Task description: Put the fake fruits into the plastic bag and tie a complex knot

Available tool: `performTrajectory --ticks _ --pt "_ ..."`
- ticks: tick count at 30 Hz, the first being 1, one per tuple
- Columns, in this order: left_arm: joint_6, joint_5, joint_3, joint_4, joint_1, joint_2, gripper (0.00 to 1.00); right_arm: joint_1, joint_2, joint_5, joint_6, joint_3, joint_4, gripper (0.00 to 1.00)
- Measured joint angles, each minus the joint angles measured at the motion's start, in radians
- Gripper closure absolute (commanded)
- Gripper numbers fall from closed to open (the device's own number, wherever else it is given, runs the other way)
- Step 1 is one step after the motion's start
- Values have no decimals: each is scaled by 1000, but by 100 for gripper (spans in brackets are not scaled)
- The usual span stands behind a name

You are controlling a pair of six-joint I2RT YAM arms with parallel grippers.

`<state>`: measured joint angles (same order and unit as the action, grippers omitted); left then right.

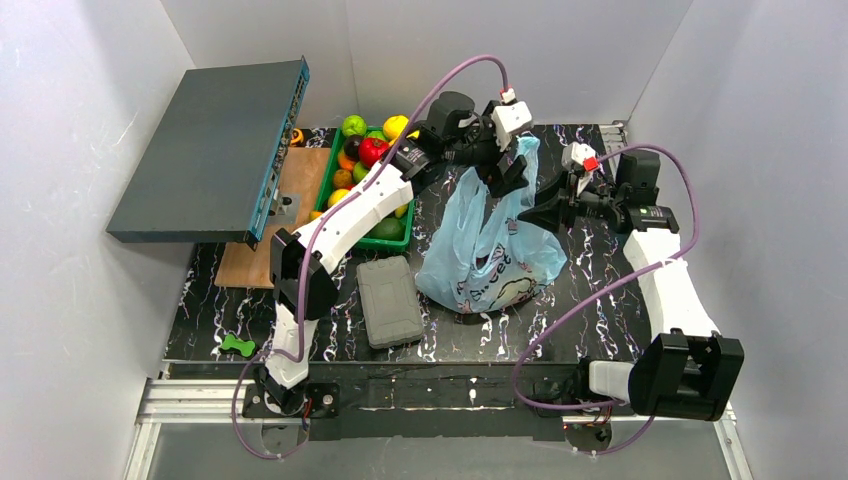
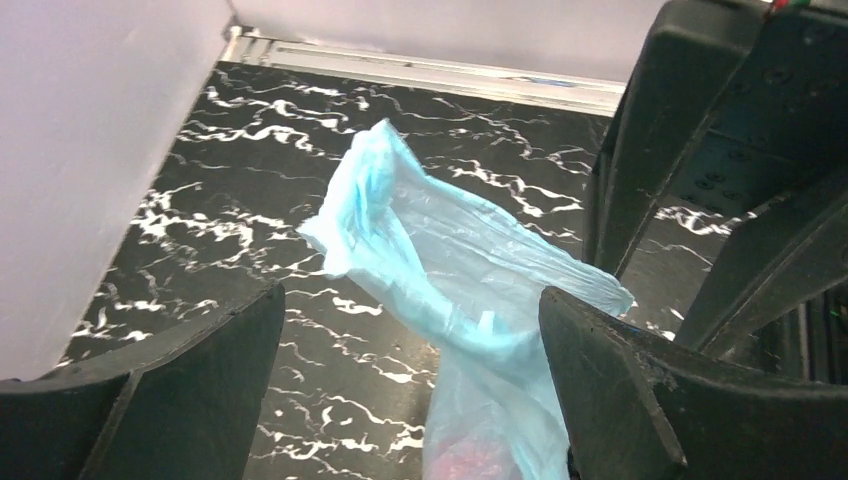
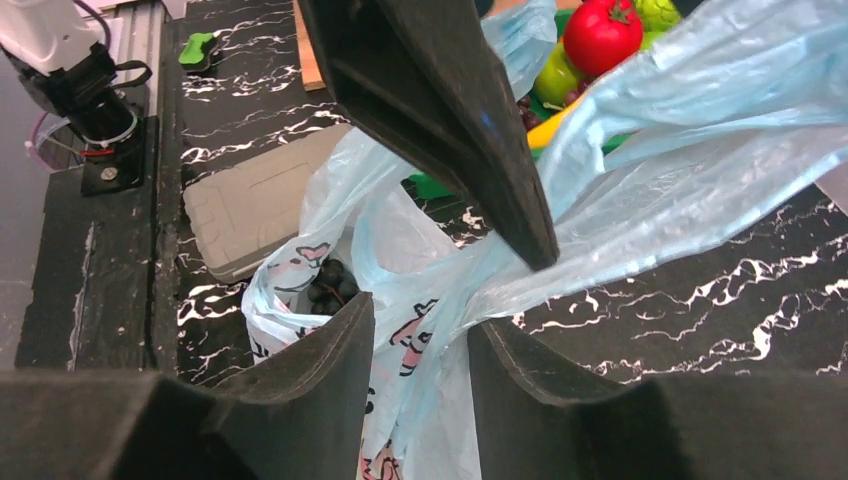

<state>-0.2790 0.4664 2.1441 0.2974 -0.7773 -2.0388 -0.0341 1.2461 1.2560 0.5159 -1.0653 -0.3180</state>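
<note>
The right claw (image 3: pixel 420 322) stands partly narrowed around a stretched strand of the plastic bag (image 1: pixel 490 255). Whether its pads truly pinch the film I cannot tell. The left claw (image 2: pixel 410 300) is spread wide over the far side of the bag, with a handle loop lying loose between its fingers and touching neither.

The bag sits mid-surface, slumped but mouth-up, with dark grapes (image 3: pixel 330 285) visible inside. Most of the fake fruits (image 1: pixel 373 150) remain heaped in the green tray (image 1: pixel 385 238) just to its left.

The main risk, as I judge it, is the thin film. If the right claw catches only an edge, the strand will slide out under tension, or stretch and tear. A hard pull could also drag the lightly loaded bag over and roll the grapes out onto the surface (image 1: pixel 600 290).

The two claws work very near each other above the bag, so a misjudged reach could knock them together. Tying now would also seal the bag with the tray still full. The grey case (image 1: pixel 390 300), near-left of the bag, could snag it if it gets dragged that way.
</note>
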Motion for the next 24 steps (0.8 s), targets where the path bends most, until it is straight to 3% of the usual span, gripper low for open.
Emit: performTrajectory --ticks 4,8,11,12,14,16,20,24 --pt "19 88 -61 -40 3 16 11 12 -19 25 33 0 -29 55" --pt "50 155 -124 -90 3 45 11 18 -20 47 44 2 -55 56" --pt "76 198 -156 -117 6 69 19 18 -18 57 47 3 -68 55" --pt "84 210 -161 -120 6 75 25 18 -16 58 47 5 -70 51" --pt "101 242 -172 -136 5 91 48 18 -15 60 46 11 -74 29" --pt "119 274 -173 -148 5 101 67 18 -15 60 29 21 -72 15" --pt "154 306 -172 -171 2 109 84 17 -65 -7 -122 129 106 2" --pt "190 304 -172 -171 2 109 94 26 -167 -180 -410 348 412 4"
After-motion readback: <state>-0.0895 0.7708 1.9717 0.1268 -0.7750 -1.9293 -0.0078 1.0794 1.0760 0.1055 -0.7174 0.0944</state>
